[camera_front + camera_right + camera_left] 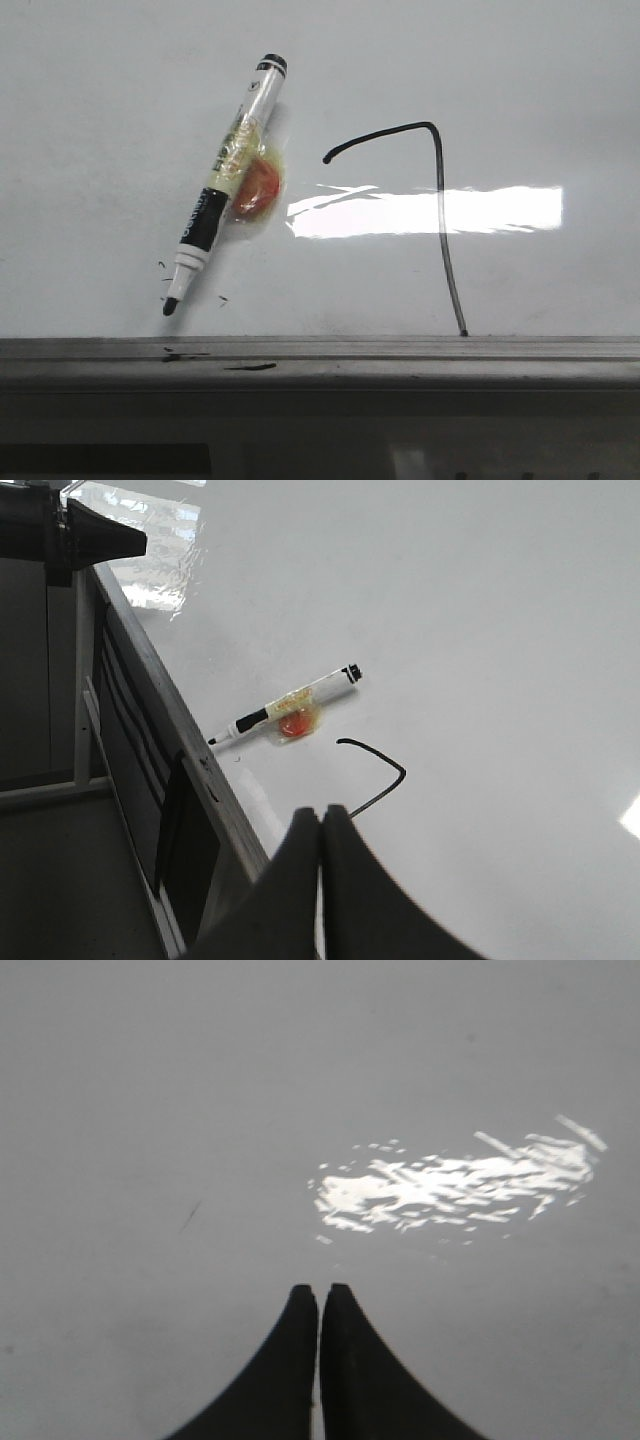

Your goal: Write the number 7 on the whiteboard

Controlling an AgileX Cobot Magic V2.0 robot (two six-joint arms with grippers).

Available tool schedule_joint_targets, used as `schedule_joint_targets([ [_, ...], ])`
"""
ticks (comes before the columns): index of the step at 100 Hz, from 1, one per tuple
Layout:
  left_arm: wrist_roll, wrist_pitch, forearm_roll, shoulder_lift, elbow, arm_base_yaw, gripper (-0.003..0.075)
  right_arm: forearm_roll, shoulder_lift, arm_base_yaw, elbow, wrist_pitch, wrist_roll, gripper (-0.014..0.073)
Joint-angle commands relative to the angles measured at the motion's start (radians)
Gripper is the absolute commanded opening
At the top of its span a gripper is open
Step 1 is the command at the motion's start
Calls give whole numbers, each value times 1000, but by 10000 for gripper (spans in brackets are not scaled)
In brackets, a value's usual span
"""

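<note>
The whiteboard (pixel 110 110) fills the front view, glossy white with a bright glare. The number 7 (pixel 441 200) is drawn on it in thin black line, its downstroke running to the grey edge rail (pixel 400 350). A black-and-white marker (pixel 223 185) lies uncapped on the board left of the 7, an orange blob beside it. In the right wrist view the marker (pixel 290 712) and the 7 (pixel 385 780) lie beyond my right gripper (pixel 322 811), which is shut and empty. My left gripper (pixel 320 1288) is shut and empty over bare board (pixel 150 1080). No gripper shows in the front view.
Small ink specks (pixel 222 300) and dashes mark the board and rail near the marker tip. The board's frame (pixel 150 710) and the floor beside it show in the right wrist view, with part of the other arm (pixel 70 530) above the board's edge.
</note>
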Motion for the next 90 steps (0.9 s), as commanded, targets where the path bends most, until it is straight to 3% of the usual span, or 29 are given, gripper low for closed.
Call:
schedule_joint_targets([
  [1, -132, -71, 161, -29, -2, 24, -20, -19, 15, -7, -24, -73, -1, -64],
  [19, -347, -105, 281, -29, 89, 2, -20, -19, 15, -7, -24, -73, -1, -64],
  [24, -385, -47, 287, -29, 87, -11, -20, -19, 15, -7, -24, -75, -1, -64],
  [42, -387, 97, 291, -29, 87, -34, -20, -19, 15, -7, -24, -75, -1, -64],
  [90, -387, 96, 283, -29, 87, -34, -20, -19, 15, -7, -24, -75, -1, -64],
])
